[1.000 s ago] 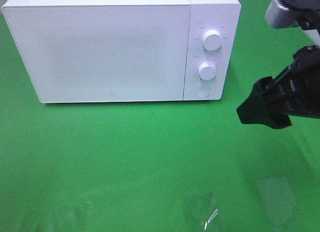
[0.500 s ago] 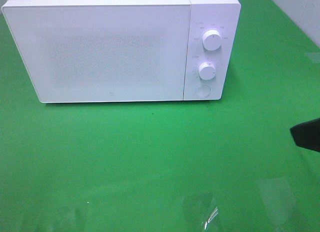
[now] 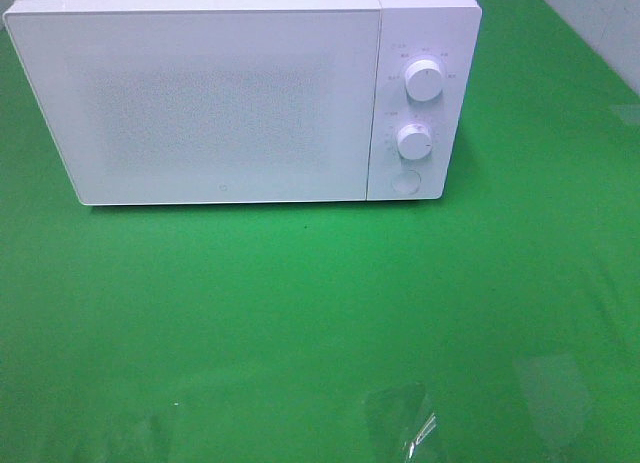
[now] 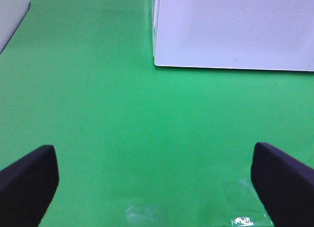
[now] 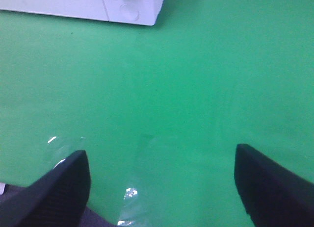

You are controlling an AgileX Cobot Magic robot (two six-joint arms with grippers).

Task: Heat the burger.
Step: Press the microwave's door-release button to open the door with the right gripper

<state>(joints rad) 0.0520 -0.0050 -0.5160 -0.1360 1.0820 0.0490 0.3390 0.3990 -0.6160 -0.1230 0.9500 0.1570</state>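
Though empty, left pincer (image 4: 152, 149) and right pincer (image 5: 160, 151) agape near white microwave (image 3: 240, 93).

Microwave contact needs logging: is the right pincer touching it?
Apart: right wrist view shows bare green cloth between the right pincer and the microwave.

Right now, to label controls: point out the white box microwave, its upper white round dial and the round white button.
white box microwave (image 3: 210, 103), exterior high view, door middle.
upper white round dial (image 3: 425, 80), exterior high view, dial face.
round white button (image 3: 405, 182), exterior high view, its centre.
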